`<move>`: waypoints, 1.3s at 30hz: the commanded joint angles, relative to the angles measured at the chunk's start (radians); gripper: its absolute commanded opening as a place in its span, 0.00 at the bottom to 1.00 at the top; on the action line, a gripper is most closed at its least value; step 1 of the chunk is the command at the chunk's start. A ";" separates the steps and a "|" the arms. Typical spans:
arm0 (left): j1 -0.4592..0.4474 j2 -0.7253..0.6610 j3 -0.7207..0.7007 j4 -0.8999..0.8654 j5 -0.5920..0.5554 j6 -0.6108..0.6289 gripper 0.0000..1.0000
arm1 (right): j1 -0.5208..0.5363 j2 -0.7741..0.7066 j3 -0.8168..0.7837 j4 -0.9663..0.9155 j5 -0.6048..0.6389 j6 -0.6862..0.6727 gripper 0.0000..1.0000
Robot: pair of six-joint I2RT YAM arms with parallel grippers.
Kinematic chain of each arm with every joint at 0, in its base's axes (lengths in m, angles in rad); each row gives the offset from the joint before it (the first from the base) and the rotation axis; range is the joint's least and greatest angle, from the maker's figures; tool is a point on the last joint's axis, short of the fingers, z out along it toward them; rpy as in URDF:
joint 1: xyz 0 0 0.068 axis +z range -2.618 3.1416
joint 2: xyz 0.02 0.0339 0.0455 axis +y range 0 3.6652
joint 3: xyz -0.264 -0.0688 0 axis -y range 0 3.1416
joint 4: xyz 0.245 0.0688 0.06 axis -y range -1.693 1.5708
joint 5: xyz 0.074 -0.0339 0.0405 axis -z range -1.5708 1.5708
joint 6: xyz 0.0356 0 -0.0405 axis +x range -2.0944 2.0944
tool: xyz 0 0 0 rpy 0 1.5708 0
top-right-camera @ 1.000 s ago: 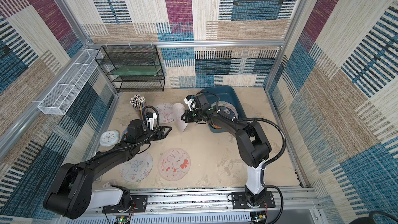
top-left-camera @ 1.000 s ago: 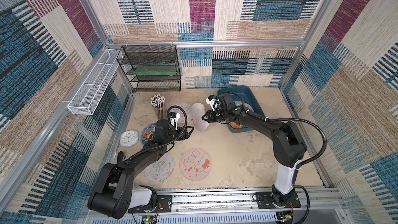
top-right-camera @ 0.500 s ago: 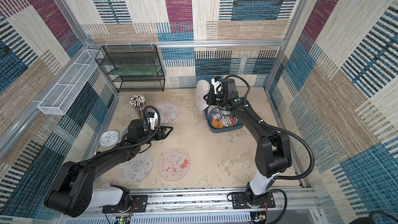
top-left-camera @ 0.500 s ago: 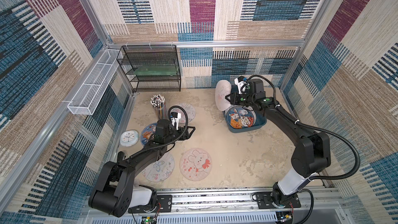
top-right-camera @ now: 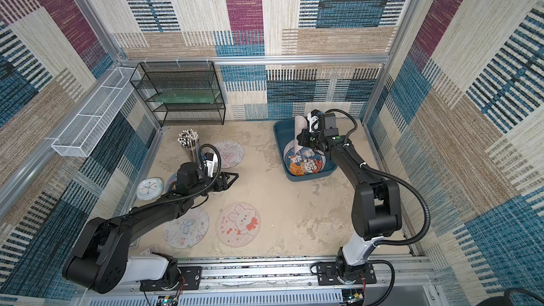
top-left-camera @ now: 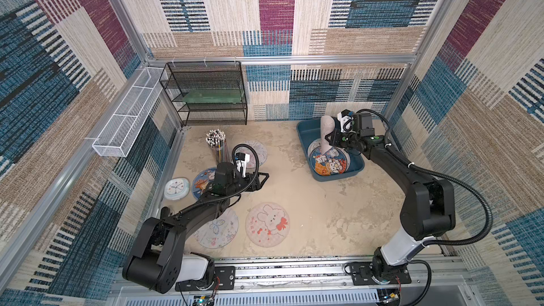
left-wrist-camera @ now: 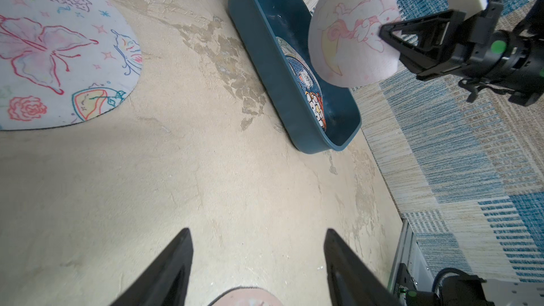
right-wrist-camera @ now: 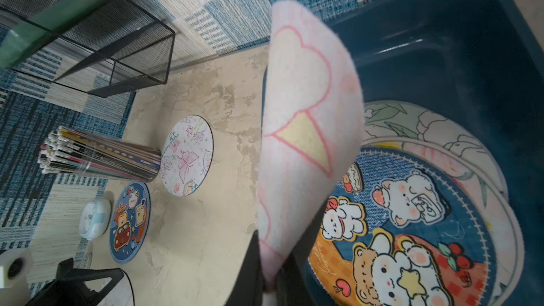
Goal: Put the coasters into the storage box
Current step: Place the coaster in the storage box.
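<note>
Pale pink coaster [top-left-camera: 327, 133] hangs upright over teal storage box [top-left-camera: 306, 138] holding stacked coasters [top-left-camera: 329, 163].

Left tool [left-wrist-camera: 256, 272] agape; right tool [top-left-camera: 331, 139] clamped.

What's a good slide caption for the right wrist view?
Right pincer holds a pink coaster on edge over the teal box, above stacked coasters.

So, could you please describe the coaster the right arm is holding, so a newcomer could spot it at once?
Find the dark teal storage box by the back wall. Above it, the right gripper pinches a pale pink coaster on edge. Unlike every other coaster, which lies flat, it hangs curled and upright.
</note>
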 commanded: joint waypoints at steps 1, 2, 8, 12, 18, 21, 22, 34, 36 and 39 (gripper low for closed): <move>-0.003 0.002 0.008 0.018 -0.005 0.010 0.70 | -0.006 0.022 -0.031 0.048 -0.016 -0.006 0.09; -0.005 0.002 0.008 0.015 -0.007 0.013 0.70 | -0.008 0.032 -0.045 0.059 -0.020 -0.002 0.09; -0.013 -0.004 0.010 0.003 -0.020 0.028 0.70 | -0.050 0.097 -0.088 0.057 0.034 0.001 0.10; -0.015 -0.005 0.012 -0.006 -0.025 0.031 0.70 | -0.062 0.152 -0.069 0.016 0.106 -0.010 0.15; -0.018 -0.003 0.017 -0.017 -0.025 0.034 0.70 | -0.063 0.201 -0.043 -0.010 0.171 -0.026 0.32; -0.018 -0.008 0.016 -0.021 -0.030 0.039 0.70 | -0.062 0.202 -0.039 -0.018 0.205 -0.031 0.44; -0.018 -0.010 0.016 -0.027 -0.030 0.042 0.70 | -0.062 0.200 -0.037 -0.024 0.218 -0.034 0.46; -0.023 -0.025 0.026 -0.142 -0.056 0.048 0.70 | -0.063 0.151 -0.047 -0.038 0.262 -0.044 0.65; -0.025 -0.036 0.015 -0.150 -0.056 0.044 0.70 | -0.061 0.124 -0.057 -0.038 0.266 -0.043 0.69; -0.028 -0.054 0.000 -0.161 -0.063 0.040 0.70 | -0.046 0.079 -0.068 -0.038 0.279 -0.042 0.70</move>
